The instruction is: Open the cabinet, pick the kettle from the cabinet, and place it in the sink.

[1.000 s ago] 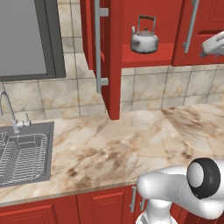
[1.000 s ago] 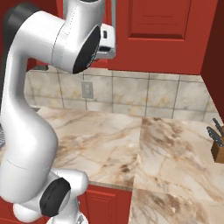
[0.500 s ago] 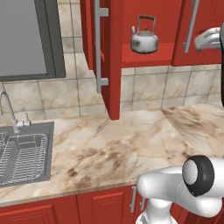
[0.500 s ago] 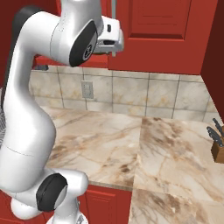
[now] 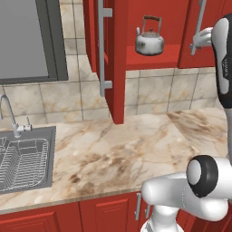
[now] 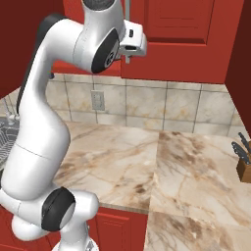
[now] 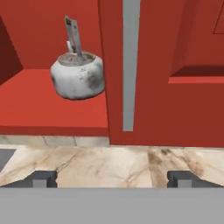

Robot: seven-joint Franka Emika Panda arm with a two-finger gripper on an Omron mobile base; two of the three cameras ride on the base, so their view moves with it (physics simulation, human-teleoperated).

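One door: cabinet (image 5: pixel 149 27) left door swung open.
Kettle (image 7: pixel 78 75): on shelf, 10 o'clock of hand view.
Gripper (image 7: pixel 112 178): jaws wide, empty.
Approach: shift left, clear right door's handle (image 7: pixel 130 65), straddle the arched handle.

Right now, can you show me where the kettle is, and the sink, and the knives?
kettle (image 5: pixel 150 44), left base view, on its round silvery body.
sink (image 5: pixel 49 156), left base view, on the basin's right rim.
knife block (image 6: pixel 243 169), right base view, on the brown wooden block below the handles.

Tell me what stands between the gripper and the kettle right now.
Nothing visible. The kettle sits on the open cabinet's shelf, its left door swung aside. The open gripper faces the closed right door's bar handle, beside the kettle.
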